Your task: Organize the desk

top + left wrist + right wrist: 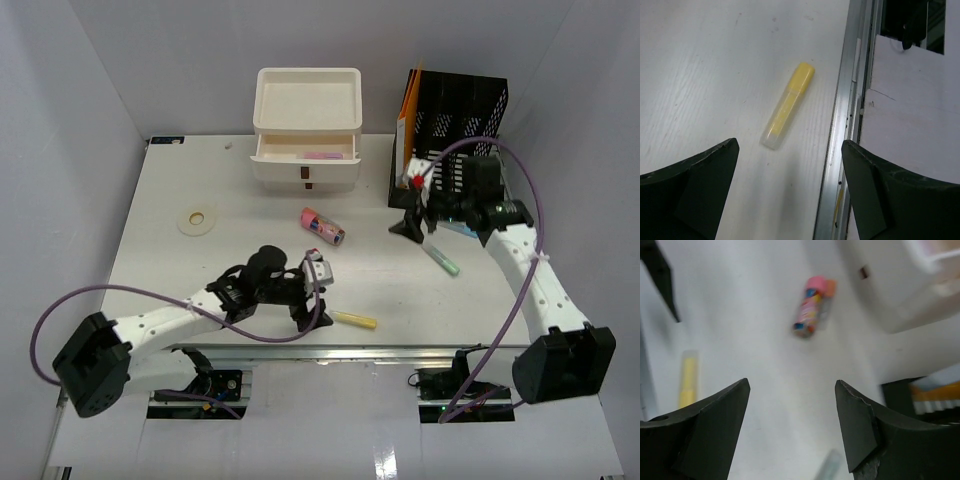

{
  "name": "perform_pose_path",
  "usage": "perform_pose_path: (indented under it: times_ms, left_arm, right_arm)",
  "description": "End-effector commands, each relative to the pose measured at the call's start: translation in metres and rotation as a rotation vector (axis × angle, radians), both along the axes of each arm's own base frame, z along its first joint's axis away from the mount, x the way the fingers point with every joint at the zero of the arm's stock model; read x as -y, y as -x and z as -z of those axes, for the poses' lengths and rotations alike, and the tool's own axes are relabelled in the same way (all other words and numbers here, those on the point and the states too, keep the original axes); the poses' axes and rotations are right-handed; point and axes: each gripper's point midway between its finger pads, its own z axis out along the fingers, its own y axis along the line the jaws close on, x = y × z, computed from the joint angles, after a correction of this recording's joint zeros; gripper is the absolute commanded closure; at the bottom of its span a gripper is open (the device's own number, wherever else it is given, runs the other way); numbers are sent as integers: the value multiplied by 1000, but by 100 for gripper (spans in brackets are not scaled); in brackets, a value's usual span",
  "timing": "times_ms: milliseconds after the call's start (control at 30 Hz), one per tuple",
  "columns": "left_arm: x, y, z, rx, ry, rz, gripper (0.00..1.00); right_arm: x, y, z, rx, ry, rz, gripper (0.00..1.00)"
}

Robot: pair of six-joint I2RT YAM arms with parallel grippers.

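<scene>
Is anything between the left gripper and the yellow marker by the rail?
Nothing visible. The left gripper is open over the desk, and the yellow marker lies flat just ahead of it, alongside the metal rail without touching it.

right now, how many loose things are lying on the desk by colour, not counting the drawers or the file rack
yellow marker: 1
pink tube: 1
pale green pen: 1
cream ring: 1
total: 4

Between the wide left jaws: bare desk (700,75), one yellow marker (788,106), rail (842,115) at right. Ahead of the right jaws: pink tube (810,307), drawer unit (900,285).
</scene>
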Motion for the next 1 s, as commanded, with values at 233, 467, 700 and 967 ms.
perform_pose_path:
  times_ms: [233, 467, 700, 967]
  left_arm:
    - [65, -17, 28, 319, -151, 310, 2]
    - [91, -12, 57, 286, -208, 376, 7]
    - [95, 1, 86, 220, -275, 399, 16]
    - [92, -5, 105, 188, -338, 354, 56]
  right_arm:
    - [35, 90, 88, -241, -159, -25, 21]
    - [43, 86, 87, -244, -171, 10, 21]
    - [46, 84, 86, -235, -173, 26, 21]
    - [49, 83, 85, -238, -185, 41, 21]
